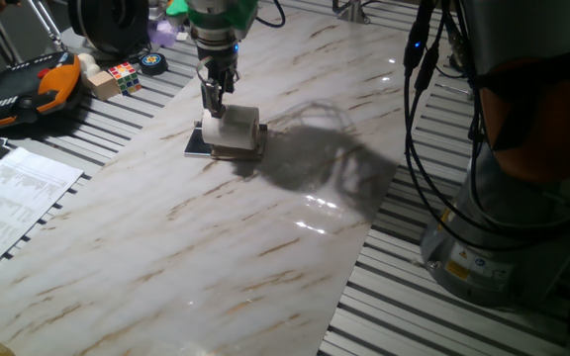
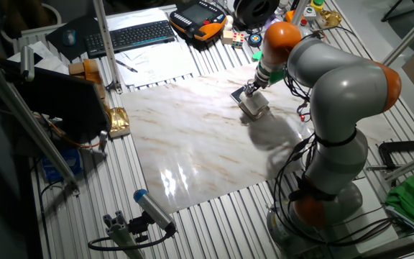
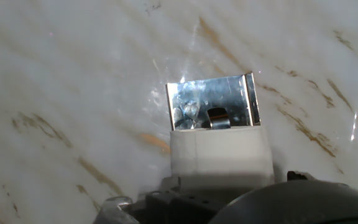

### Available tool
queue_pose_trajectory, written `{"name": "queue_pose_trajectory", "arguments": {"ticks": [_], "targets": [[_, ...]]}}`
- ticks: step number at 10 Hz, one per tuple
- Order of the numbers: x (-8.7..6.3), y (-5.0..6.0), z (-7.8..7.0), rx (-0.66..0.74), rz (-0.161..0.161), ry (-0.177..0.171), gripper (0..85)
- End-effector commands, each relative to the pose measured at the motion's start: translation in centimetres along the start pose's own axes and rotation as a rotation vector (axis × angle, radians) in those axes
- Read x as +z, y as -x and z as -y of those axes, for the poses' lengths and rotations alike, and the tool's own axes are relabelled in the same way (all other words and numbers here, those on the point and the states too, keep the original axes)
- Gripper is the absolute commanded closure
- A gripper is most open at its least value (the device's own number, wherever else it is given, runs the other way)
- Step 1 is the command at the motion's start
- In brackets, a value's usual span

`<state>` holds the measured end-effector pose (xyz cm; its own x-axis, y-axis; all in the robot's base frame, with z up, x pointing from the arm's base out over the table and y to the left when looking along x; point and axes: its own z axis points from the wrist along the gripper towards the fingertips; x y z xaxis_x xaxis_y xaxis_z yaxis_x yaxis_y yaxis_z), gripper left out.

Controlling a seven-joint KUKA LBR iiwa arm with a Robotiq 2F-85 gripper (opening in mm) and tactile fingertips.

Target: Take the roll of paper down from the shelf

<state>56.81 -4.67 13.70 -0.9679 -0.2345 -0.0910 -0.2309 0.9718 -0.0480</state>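
The roll of paper (image 1: 237,125) is a small white cylinder lying on its side on the shelf (image 1: 198,144), a low metal rack with a dark base on the marble board. My gripper (image 1: 214,99) comes straight down on the roll's left end. Its fingers stand close together and pinch the roll's edge. In the hand view the roll (image 3: 220,155) fills the lower middle, right under the hand, and the shiny shelf plate (image 3: 213,102) shows just beyond it. In the other fixed view the gripper (image 2: 253,88) sits over the roll (image 2: 254,104).
A Rubik's cube (image 1: 122,77), an orange and black pendant (image 1: 28,89) and a tape roll (image 1: 153,62) lie left of the board. Printed paper sheets (image 1: 13,198) lie at the left edge. The arm's base (image 1: 503,198) and cables stand at the right. A keyboard (image 2: 131,34) lies behind the board.
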Motion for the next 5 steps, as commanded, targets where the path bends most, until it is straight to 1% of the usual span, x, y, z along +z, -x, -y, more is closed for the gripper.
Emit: {"name": "queue_pose_trajectory", "arguments": {"ticks": [1,3,5], "targets": [[0.3,-0.1,-0.1,-0.001,-0.002,0.003,0.0],[1.3,-0.2,-0.3,-0.014,0.002,0.012,0.0],[1.8,-0.4,-0.2,-0.024,0.001,0.014,0.0]]}}
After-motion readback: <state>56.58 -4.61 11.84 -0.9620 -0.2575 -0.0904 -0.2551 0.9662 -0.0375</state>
